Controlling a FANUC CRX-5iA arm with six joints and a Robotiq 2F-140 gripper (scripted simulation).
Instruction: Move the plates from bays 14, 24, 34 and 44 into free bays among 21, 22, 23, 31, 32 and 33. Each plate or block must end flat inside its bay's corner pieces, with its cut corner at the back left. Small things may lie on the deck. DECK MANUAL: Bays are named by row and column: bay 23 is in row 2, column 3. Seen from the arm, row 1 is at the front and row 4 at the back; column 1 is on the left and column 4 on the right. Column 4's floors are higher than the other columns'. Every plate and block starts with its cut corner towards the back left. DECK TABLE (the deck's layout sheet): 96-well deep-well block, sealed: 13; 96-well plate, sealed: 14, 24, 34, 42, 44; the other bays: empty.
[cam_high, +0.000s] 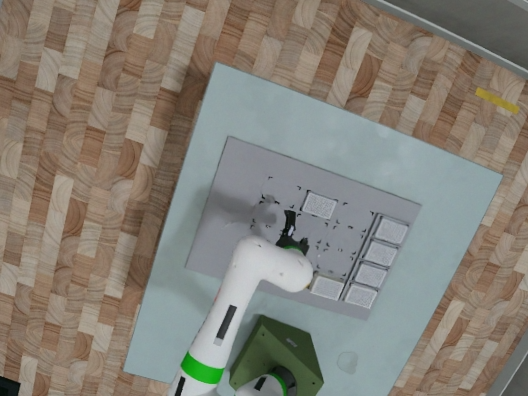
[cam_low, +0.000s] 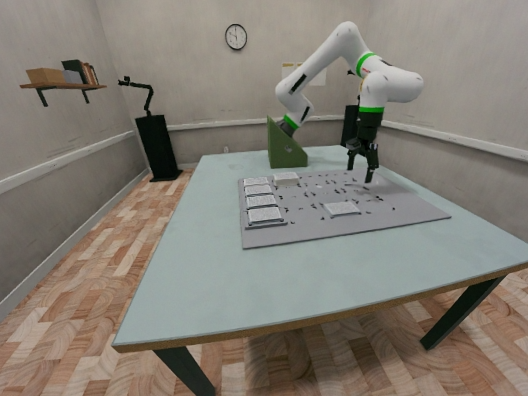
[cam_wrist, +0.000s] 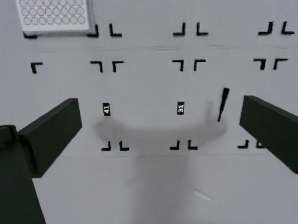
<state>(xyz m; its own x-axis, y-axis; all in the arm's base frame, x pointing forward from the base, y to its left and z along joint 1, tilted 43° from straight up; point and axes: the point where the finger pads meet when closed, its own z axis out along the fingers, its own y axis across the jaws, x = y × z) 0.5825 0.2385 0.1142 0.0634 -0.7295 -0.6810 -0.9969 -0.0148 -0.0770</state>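
My gripper (cam_high: 296, 230) (cam_low: 360, 175) (cam_wrist: 160, 111) is open and empty, above column 1 near bay 31. Sealed plates lie in column 4: bay 14 (cam_high: 361, 296) (cam_low: 255, 181), bay 24 (cam_high: 370, 275) (cam_low: 258, 190), bay 34 (cam_high: 381, 253) (cam_low: 261, 201) and bay 44 (cam_high: 391, 231) (cam_low: 264, 215). In the wrist view, the label 31 (cam_wrist: 180, 108) and the label 41 (cam_wrist: 106, 109) show between the fingers. A thin dark rod (cam_wrist: 223, 104) lies slanted in what looks like bay 21, beside the right finger. No plate shows between the fingers.
The plate in bay 42 (cam_high: 320, 204) (cam_low: 342, 208) (cam_wrist: 55, 14) lies at the wrist view's top left. The deep-well block (cam_high: 326, 288) (cam_low: 286, 177) stands in bay 13. A small pale spot (cam_high: 319, 255) (cam_low: 319, 186) shows on the deck. The green arm base (cam_high: 280, 345) (cam_low: 286, 150) stands in front.
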